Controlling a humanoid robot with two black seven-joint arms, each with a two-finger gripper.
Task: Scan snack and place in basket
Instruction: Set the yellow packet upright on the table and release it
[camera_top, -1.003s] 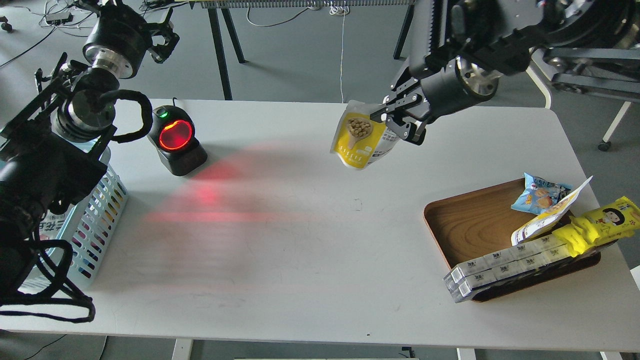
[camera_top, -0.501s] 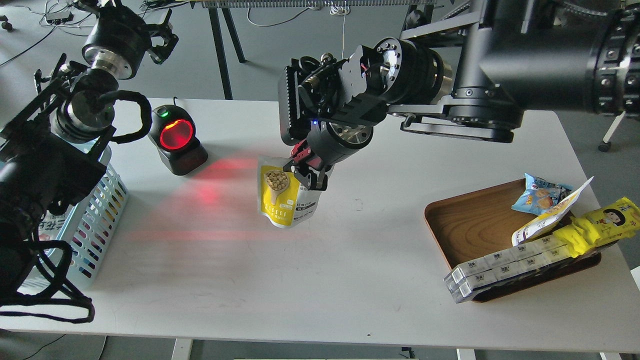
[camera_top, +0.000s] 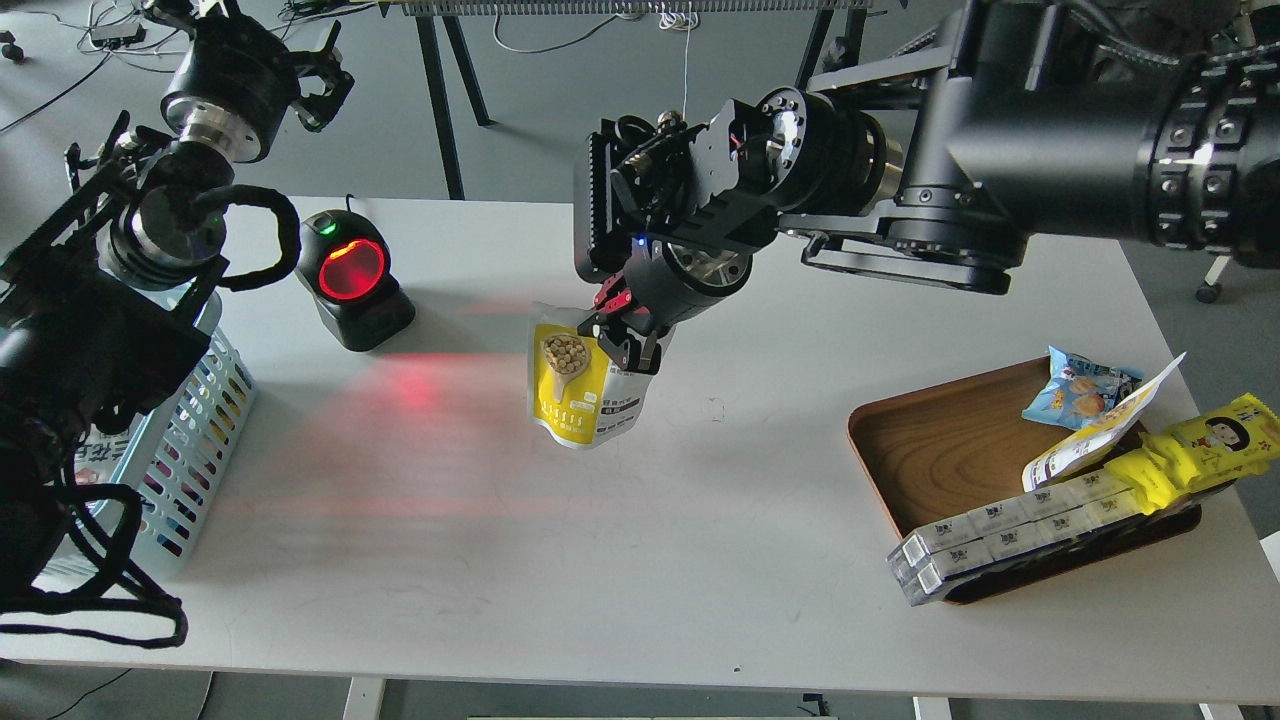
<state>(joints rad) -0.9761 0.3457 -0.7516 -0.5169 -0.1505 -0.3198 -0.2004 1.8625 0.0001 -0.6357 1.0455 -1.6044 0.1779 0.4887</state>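
The right gripper (camera_top: 622, 335), black with red-tipped fingers, is clamped on the top edge of the snack (camera_top: 578, 395), a stand-up pouch with a yellow front picturing round tan pieces and a white printed back. The pouch hangs below the fingers over the middle of the white table (camera_top: 620, 560), right of the black barcode scanner (camera_top: 352, 279), whose round window glows red and throws a red wash across the table toward the pouch. This looks like the scanning step: the pouch is presented near the beam, but its yellow front faces the camera, and whether its barcode faces the scanner window cannot be told. Next, the pouch probably needs turning so its printed back meets the red light, then carrying left past the scanner to the light blue slotted plastic basket (camera_top: 205, 420) at the table's left edge, which the left arm partly hides. The left gripper (camera_top: 325, 85) is raised at the far left, well apart from the pouch; its fingers cannot be told apart or together.
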